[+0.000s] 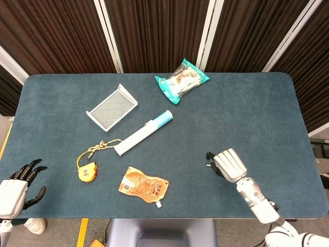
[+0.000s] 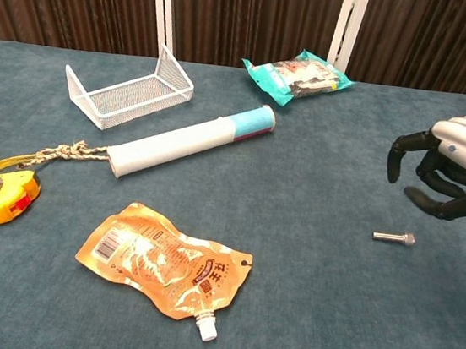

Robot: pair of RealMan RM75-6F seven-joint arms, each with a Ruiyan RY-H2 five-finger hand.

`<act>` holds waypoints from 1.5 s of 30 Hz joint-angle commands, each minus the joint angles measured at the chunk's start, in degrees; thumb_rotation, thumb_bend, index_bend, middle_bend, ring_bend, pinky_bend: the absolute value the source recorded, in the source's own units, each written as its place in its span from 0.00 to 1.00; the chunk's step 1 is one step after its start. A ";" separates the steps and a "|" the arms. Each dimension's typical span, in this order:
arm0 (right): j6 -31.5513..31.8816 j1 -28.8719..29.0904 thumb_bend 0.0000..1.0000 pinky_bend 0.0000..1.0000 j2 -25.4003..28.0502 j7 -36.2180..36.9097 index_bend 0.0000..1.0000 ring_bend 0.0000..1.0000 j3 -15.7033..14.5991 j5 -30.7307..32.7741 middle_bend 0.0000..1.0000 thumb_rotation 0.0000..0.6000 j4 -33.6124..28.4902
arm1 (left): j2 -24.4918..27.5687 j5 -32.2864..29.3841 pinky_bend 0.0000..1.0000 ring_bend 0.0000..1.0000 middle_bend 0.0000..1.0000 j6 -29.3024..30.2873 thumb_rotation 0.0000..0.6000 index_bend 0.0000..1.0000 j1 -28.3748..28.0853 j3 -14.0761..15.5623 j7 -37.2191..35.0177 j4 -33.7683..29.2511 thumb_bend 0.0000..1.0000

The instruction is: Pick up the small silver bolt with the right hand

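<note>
The small silver bolt (image 2: 394,238) lies flat on the blue table (image 2: 300,319), right of centre, its head pointing right. My right hand (image 2: 448,169) hovers just above and behind it, palm down, fingers bent downward and spread, holding nothing. In the head view my right hand (image 1: 227,164) covers the spot where the bolt lies, so the bolt is almost wholly hidden there. My left hand (image 1: 14,189) hangs off the table's front left corner, fingers apart and empty.
An orange pouch (image 2: 162,266), a yellow tape measure (image 2: 0,190) with a cord, a white and blue tube (image 2: 188,140) and a white mesh tray (image 2: 128,89) occupy the left half. A teal snack bag (image 2: 296,73) lies at the back.
</note>
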 commanded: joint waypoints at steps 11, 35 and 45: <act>-4.19 2.01 0.34 0.96 -2.09 -5.82 0.56 1.00 0.25 6.61 1.00 1.00 -0.03 | 0.03 0.09 0.42 0.23 0.15 -0.38 1.00 0.27 -0.20 0.09 0.10 -0.01 0.37; -9.17 5.22 0.34 0.96 -7.29 -12.87 0.60 1.00 0.06 16.77 1.00 1.00 5.38 | 0.07 0.09 0.42 0.24 0.15 -0.51 1.00 0.27 -0.33 0.12 -0.50 0.13 0.37; -9.97 6.09 0.34 0.96 -8.09 -13.96 0.62 1.00 -0.51 18.83 1.00 1.00 6.86 | 0.01 0.16 0.42 0.24 0.15 -0.52 1.00 0.27 -0.33 0.18 -0.17 0.10 0.37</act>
